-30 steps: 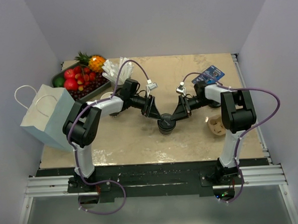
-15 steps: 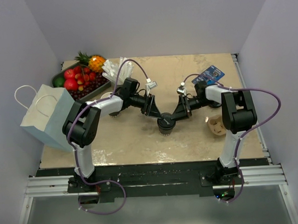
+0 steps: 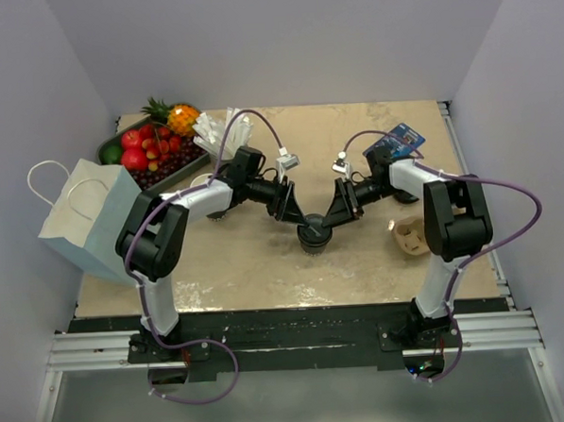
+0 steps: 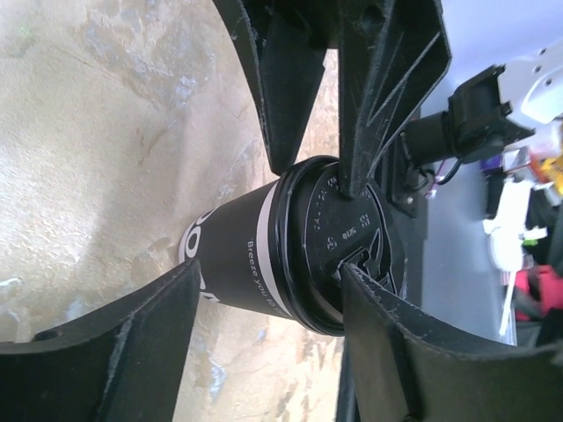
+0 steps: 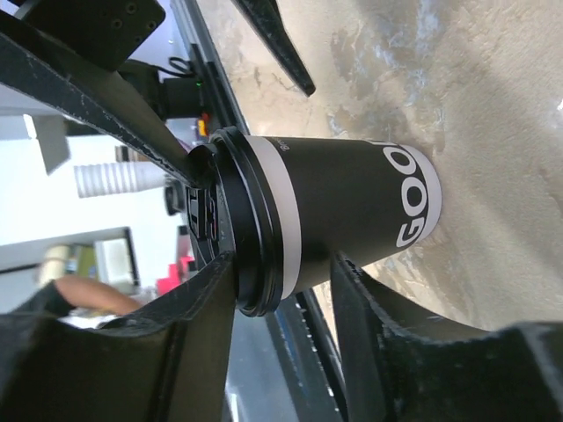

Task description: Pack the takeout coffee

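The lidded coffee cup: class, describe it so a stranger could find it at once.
Find the beige stone-patterned tabletop. Near its middle, the left tool and right tool flank a small black paper cup, set apart by its round black plastic lid.

Beige table (image 3: 266,269), takeout coffee (image 3: 313,235), fruit tray (image 3: 181,171)

A pale paper bag (image 3: 86,219) is standing at the left edge, a tray of fruit (image 3: 174,172) sitting just above it. A blue packet (image 3: 398,141) is lying at upper right.
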Controlling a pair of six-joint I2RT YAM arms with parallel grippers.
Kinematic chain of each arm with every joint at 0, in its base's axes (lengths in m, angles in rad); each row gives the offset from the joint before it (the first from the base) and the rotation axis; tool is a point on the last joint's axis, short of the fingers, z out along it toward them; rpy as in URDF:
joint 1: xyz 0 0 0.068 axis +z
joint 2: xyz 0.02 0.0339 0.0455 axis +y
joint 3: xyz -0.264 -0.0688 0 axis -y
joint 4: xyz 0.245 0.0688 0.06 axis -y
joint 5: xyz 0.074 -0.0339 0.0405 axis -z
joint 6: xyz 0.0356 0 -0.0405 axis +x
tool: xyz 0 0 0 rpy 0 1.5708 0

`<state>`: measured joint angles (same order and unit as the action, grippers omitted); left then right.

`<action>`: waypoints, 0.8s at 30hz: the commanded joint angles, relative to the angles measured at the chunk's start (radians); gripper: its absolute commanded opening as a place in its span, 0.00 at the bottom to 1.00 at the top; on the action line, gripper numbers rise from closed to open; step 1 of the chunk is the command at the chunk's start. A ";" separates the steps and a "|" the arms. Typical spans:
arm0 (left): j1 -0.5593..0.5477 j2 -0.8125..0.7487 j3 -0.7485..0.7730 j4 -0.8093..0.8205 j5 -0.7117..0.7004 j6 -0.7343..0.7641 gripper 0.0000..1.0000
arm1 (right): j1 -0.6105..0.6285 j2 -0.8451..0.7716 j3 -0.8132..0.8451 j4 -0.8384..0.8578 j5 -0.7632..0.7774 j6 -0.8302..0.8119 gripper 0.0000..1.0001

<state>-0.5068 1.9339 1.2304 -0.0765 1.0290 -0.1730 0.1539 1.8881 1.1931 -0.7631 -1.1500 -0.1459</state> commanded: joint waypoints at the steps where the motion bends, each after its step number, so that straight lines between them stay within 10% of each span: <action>1: -0.003 -0.013 0.003 -0.048 -0.132 0.168 0.70 | 0.007 -0.030 0.036 0.052 0.135 -0.141 0.54; 24: 0.013 -0.105 0.093 -0.091 -0.048 0.152 0.72 | -0.034 -0.119 0.085 -0.031 0.141 -0.201 0.65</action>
<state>-0.4999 1.8320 1.2514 -0.1612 0.9997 -0.0223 0.1333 1.8034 1.2583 -0.7769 -1.0454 -0.3218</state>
